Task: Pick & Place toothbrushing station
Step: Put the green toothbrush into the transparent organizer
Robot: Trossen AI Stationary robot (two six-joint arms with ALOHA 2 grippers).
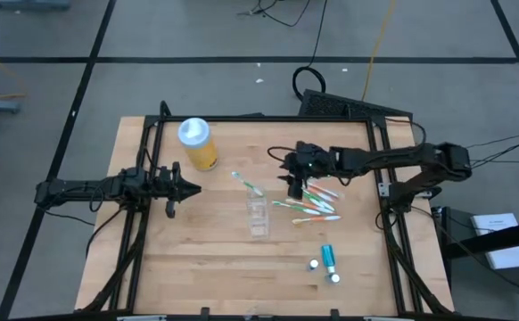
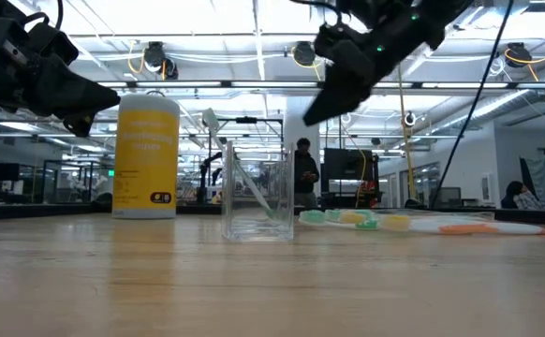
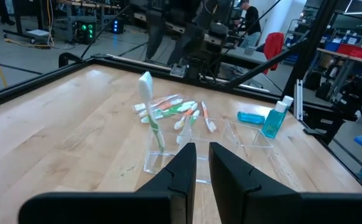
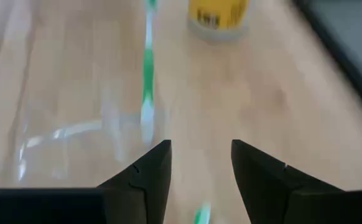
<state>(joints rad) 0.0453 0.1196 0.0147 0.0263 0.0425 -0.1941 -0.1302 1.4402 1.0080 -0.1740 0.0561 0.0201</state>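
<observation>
A small clear cup (image 1: 258,216) stands upright on the wooden table, with one green-and-white toothbrush (image 1: 247,184) leaning in it, head up; both also show in the low view (image 2: 257,201). Several green, orange and white toothbrushes (image 1: 313,201) lie in a pile to the cup's right. Teal white-capped tubes (image 1: 328,259) lie and stand near the front right. My right gripper (image 1: 294,185) is open and empty. It hangs above the table between the cup and the pile (image 2: 324,103). My left gripper (image 1: 186,187) waits at the left, raised, with its fingers together (image 3: 203,168).
A yellow bottle with a pale blue lid (image 1: 197,143) stands at the far left of the table. A black frame (image 1: 259,119) rims the table. Bare wood lies in front of the cup and at the near left. A person stands far off in the room (image 2: 303,173).
</observation>
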